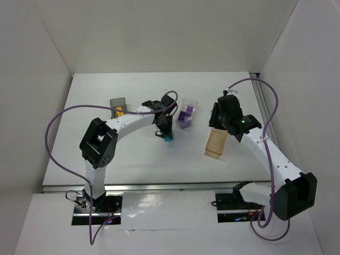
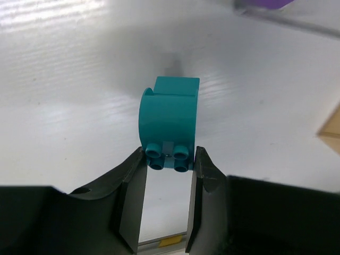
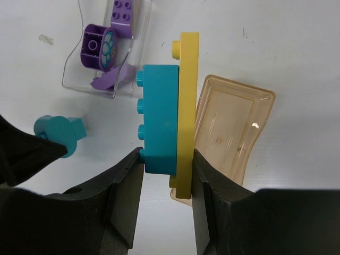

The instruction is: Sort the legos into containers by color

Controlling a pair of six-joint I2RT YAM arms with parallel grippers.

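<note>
Two bricks snapped into one stack (image 3: 172, 122), a teal block (image 3: 159, 122) face to face with a thin yellow plate (image 3: 187, 95), are clamped in the right gripper (image 3: 167, 156). One finger presses the block and the other presses the plate. The stack hangs just over the far edge of the amber bin (image 3: 234, 127), which looks empty.

To the left stands the clear bin (image 3: 74, 69), holding purple bricks (image 3: 98, 48), one of them round. Between that bin and the left arm is a round teal brick (image 2: 170, 119). The left gripper (image 2: 168, 159) is closed on its studded end, low over the white table (image 2: 64, 79); whether the brick touches the table is unclear. At the far left sits the grey bin (image 1: 118, 102), with a yellow piece (image 1: 120, 111) in it.

These bricks are probably light, hard and glossy, so they won't crush but may slip or twist in the fingers. A grip across flat, opposite walls should hold best, and the curved face and studs give a poorer seat. The stack mixes two colours, so it likely has to be pulled apart. That probably means one gripper on the block's sides and the other on the plate's free end.
</note>
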